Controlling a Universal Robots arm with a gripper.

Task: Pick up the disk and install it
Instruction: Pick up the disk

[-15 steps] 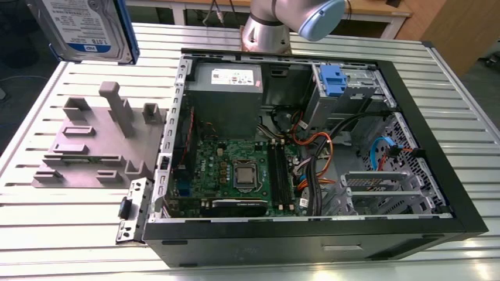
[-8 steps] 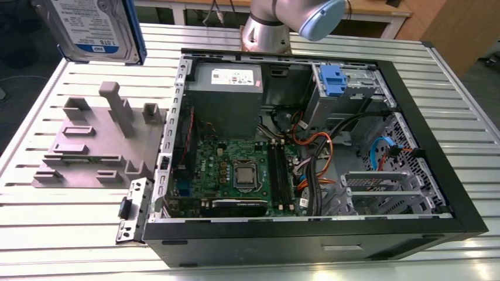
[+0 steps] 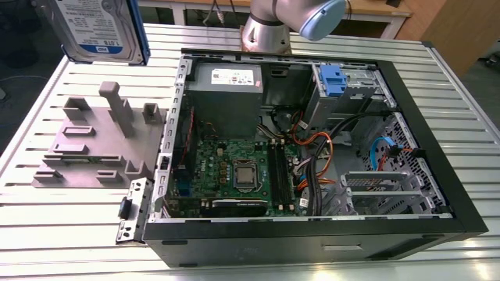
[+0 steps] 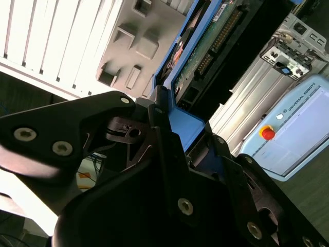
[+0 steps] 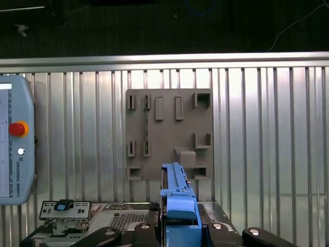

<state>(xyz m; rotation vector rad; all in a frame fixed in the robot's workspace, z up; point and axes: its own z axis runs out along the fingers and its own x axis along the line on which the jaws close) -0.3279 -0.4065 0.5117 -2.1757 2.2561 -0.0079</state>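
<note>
Above the grey fixture [image 3: 90, 140] beside the open computer case [image 3: 312, 243], the claw [image 5: 180, 229] pinches the disk [image 3: 98, 29].

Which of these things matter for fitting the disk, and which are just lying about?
In the job:
- the disk, clamped in the gripper
- the open computer case

Lying about:
- the grey holder plate beside the case
- the control tablet with its red button

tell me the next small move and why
Probably carry the disk to the exterior view's right, toward the open case: the gripper is shut on its blue bracket, and it hangs above the grey fixture, outside the case.
</note>
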